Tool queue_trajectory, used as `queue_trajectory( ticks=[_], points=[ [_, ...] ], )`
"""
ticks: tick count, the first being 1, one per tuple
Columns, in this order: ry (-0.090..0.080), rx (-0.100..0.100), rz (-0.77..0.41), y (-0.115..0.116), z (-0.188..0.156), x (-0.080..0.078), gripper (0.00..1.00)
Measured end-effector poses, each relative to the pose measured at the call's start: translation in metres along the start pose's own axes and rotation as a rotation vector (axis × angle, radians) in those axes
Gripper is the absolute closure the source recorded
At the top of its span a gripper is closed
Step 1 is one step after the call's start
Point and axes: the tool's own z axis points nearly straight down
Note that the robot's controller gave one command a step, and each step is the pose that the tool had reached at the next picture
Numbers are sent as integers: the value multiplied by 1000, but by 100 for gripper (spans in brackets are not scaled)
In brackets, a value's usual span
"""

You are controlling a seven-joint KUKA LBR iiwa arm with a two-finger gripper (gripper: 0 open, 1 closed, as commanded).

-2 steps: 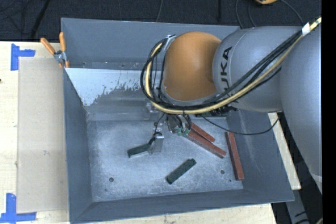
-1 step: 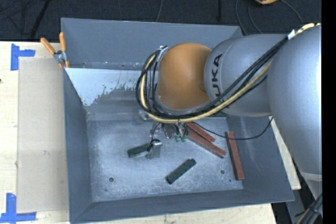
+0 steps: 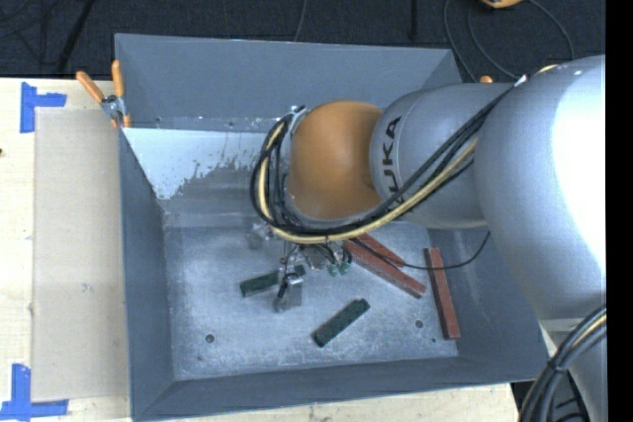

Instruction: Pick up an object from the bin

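Observation:
My gripper (image 3: 289, 286) reaches down to the bin floor just under the arm's orange cover, near the middle of the bin. A small dark green block (image 3: 258, 286) lies flat right at its left side, touching or nearly touching it. A longer dark green block (image 3: 341, 321) lies at a slant a little to the lower right, apart from the gripper. Something small and green (image 3: 339, 262) shows just right of the gripper, partly hidden beneath the cover.
Two reddish-brown sticks lie at the right of the bin, one slanted (image 3: 388, 267) and partly under the arm, one nearly upright in the view (image 3: 443, 294) by the right wall. The arm and its cables cover the bin's upper right.

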Motion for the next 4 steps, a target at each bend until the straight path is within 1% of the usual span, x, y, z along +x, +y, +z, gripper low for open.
queue_trajectory(
  ticks=[1,2,3,4],
  points=[
    [0,0,138,4,-2,15,0],
    [-3,0,3,1,0,2,0],
    [-4,0,140,4,-2,14,100],
    [-4,0,140,3,-2,14,100]
  ],
)
